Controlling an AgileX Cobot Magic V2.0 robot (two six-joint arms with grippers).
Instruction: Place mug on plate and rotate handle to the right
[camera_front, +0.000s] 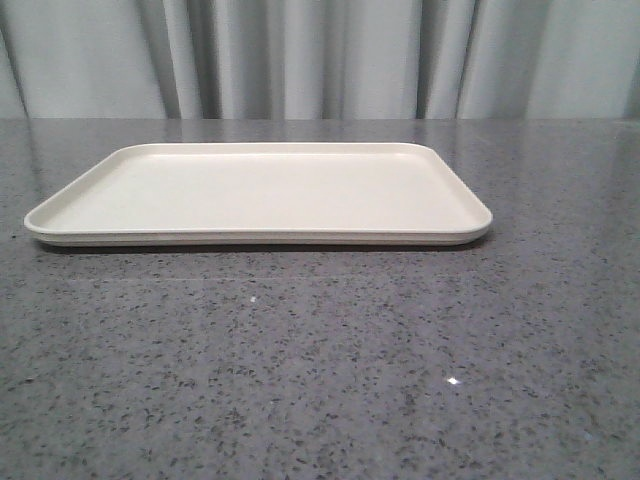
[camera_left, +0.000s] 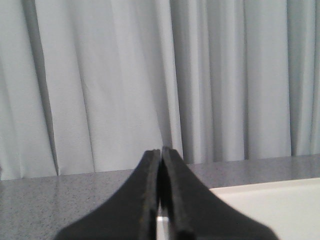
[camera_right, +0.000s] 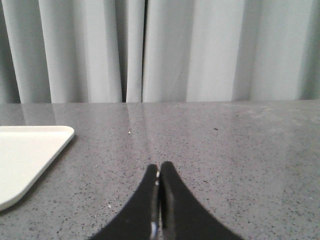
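Well, from the front I see only the plate (camera_front: 258, 195) bare on the worktop (camera_front: 320, 370), no mug anywhere; left gripper (camera_left: 161, 155) and right gripper (camera_right: 159, 172) each show jaws pressed together, empty, so I'd find the mug first.

Plate (camera_front: 440, 225) showing plain cream-white, no pattern. Table (camera_front: 320, 380) showing grey with dark and white speckles. Curtain (camera_front: 300, 55) hanging pale grey-white with darker fold stripes. Left gripper (camera_left: 161, 152) and right gripper (camera_right: 159, 167) both appearing black.
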